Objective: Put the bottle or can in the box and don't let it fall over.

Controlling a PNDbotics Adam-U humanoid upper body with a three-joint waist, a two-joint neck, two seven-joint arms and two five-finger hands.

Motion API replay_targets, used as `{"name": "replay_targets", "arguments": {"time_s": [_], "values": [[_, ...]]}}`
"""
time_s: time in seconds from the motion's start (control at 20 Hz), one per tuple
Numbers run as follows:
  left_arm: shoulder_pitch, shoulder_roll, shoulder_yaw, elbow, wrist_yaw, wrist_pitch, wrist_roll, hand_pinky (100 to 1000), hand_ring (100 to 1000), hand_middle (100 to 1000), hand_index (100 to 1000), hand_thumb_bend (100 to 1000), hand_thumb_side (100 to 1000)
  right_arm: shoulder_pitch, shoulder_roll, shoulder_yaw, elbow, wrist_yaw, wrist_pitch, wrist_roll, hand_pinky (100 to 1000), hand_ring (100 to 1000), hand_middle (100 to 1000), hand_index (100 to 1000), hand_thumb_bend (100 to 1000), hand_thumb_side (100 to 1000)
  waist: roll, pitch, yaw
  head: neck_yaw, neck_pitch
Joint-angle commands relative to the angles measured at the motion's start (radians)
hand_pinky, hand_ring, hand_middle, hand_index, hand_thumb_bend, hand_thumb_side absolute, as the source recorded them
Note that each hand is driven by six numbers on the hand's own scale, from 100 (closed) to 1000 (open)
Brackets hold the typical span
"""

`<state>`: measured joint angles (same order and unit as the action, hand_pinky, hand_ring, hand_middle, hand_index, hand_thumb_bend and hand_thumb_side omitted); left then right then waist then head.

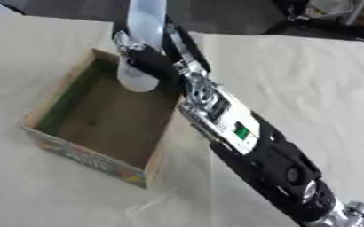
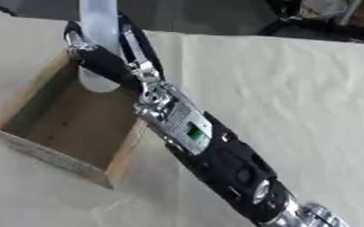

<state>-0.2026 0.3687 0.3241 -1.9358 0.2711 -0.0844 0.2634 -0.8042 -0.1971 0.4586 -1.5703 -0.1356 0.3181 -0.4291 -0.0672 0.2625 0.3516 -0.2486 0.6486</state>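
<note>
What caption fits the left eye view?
Right robot hand holds a pale bottle upright over the open cardboard box.

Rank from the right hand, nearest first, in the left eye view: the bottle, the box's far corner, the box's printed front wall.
1. Bottle: in the right hand, fingers curled round it, its base over the box.
2. Box's far corner: just left of the hand, beside the bottle's base.
3. Printed front wall: lower left, across the box's inside from the hand.

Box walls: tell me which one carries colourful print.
The near wall, the one farthest from the pale bottle held in the right hand. The other walls show only plain brown cardboard, apart from the left wall's green inner side.
</note>
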Motion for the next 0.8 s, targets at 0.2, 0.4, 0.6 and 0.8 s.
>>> {"name": "replay_targets", "arguments": {"time_s": [0.2, 0.4, 0.6, 0.8], "values": [[-0.012, 0.032, 0.011, -0.025, -0.003, -0.001, 0.006, 1000, 782, 803, 766, 313, 476, -0.001, 0.033, 0.031, 0.119, -0.031, -0.031, -0.019, 1000, 1000, 1000, 430, 100, 426, 0.007, -0.014, 0.011, 0.001, -0.007], [-0.014, 0.026, 0.009, -0.026, -0.003, 0.001, 0.003, 1000, 782, 802, 765, 312, 477, -0.001, 0.048, 0.037, 0.203, -0.056, -0.091, -0.039, 1000, 1000, 1000, 445, 100, 428, 0.005, -0.009, 0.021, -0.005, -0.017], [-0.015, 0.023, 0.009, -0.025, -0.003, 0.002, -0.001, 1000, 782, 803, 765, 311, 479, 0.001, 0.058, 0.040, 0.257, -0.068, -0.158, -0.036, 1000, 1000, 1000, 612, 100, 460, 0.002, -0.006, 0.023, -0.003, -0.022], [-0.015, 0.021, 0.009, -0.025, -0.004, 0.003, -0.004, 1000, 782, 803, 765, 310, 480, 0.005, 0.060, 0.043, 0.282, -0.051, -0.199, -0.008, 1000, 1000, 1000, 838, 100, 542, 0.002, -0.005, 0.021, 0.000, -0.022]]}}
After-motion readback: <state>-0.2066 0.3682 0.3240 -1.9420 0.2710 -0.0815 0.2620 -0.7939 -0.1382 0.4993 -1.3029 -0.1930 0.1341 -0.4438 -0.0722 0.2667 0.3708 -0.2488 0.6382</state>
